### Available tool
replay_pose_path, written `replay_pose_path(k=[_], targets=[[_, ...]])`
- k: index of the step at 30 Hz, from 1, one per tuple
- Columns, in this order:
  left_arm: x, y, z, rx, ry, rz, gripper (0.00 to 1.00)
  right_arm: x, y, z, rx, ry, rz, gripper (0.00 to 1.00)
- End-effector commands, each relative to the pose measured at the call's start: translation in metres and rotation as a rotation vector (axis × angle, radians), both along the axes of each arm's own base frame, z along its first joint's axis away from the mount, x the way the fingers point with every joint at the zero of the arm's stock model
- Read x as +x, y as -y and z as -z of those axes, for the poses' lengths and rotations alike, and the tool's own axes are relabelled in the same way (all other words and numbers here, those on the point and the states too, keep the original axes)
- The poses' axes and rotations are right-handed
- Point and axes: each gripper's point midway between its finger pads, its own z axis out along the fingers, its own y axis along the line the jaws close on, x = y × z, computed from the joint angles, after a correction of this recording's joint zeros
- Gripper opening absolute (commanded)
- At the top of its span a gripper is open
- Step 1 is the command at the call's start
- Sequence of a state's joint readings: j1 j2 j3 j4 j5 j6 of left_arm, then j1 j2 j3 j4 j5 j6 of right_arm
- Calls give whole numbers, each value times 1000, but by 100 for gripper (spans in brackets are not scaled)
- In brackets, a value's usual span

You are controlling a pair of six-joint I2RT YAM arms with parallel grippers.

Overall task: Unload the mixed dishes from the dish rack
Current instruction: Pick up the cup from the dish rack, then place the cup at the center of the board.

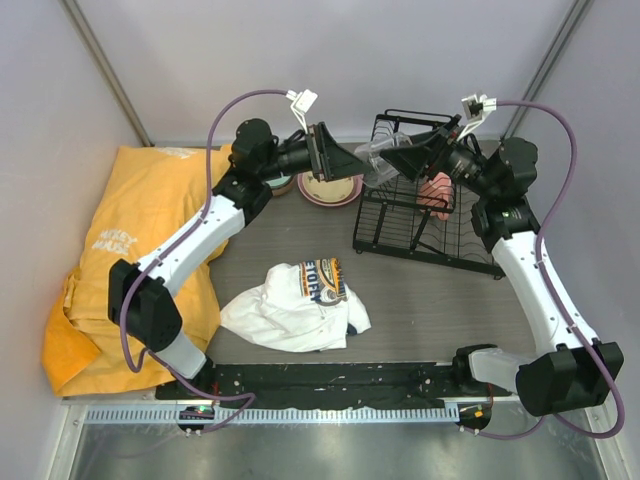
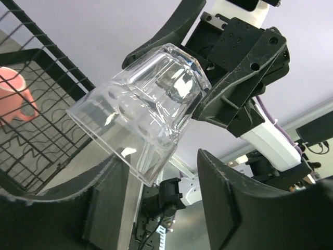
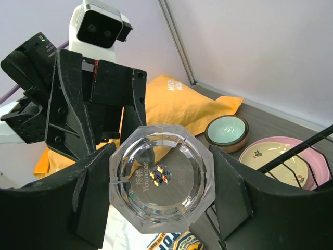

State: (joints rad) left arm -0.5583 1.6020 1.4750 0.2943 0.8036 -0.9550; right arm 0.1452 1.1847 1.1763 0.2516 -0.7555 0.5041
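Note:
The clear glass (image 1: 371,158) hangs in the air over the left end of the black dish rack (image 1: 430,240). My right gripper (image 1: 393,160) is shut on its thick base (image 3: 161,179), a finger (image 3: 229,192) on each side. My left gripper (image 1: 350,160) faces it from the left, open. The glass rim (image 2: 130,146) lies between the left fingers (image 2: 229,203), close to one and clear of the other. A pink mug (image 1: 436,190) sits in the rack. On the table left of the rack lie a pink plate (image 3: 312,164), a cream plate (image 3: 270,159) on it, and a mint-green bowl (image 3: 226,133).
A white printed T-shirt (image 1: 300,300) lies crumpled in the near middle of the table. An orange cloth (image 1: 130,240) covers the left side. The rack's raised wire frame (image 2: 47,120) stands just beside the glass. Walls close in behind and at both sides.

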Motion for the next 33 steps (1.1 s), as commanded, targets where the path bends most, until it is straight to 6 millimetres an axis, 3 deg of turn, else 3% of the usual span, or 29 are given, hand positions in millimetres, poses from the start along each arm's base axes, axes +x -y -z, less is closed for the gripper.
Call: replay_pose_path(k=[1, 5, 6, 8, 12, 14, 18, 19, 26, 29, 33], targets=[[-16, 1, -34, -80, 86, 64, 56, -16, -4, -29, 37, 113, -33, 29], [-20, 3, -34, -98, 72, 86, 39, -17, -5, -26, 47, 108, -42, 29], [-21, 2, -34, -103, 64, 89, 25, -17, -5, -26, 48, 112, -42, 29], [-23, 2, -35, -110, 62, 89, 13, -18, -5, -25, 49, 114, -44, 30], [-26, 0, -37, -120, 62, 90, 3, -19, -5, -22, 51, 110, -51, 31], [-27, -1, -39, -124, 61, 90, 0, -20, -6, -19, 51, 104, -55, 34], [-29, -3, -41, -127, 63, 81, 0, -20, -4, -14, 46, 99, -47, 50], [-29, -3, -40, -125, 57, 81, 0, -20, -5, -12, 44, 97, -46, 61], [-30, -8, -43, -99, 89, 59, 0, -22, -3, -5, 24, 98, -36, 94], [-30, -11, -48, -100, 102, 54, 0, -21, -3, 0, 13, 85, -31, 100], [-30, -17, -53, -100, 115, 44, 0, -20, -1, 1, 8, 92, -14, 100]])
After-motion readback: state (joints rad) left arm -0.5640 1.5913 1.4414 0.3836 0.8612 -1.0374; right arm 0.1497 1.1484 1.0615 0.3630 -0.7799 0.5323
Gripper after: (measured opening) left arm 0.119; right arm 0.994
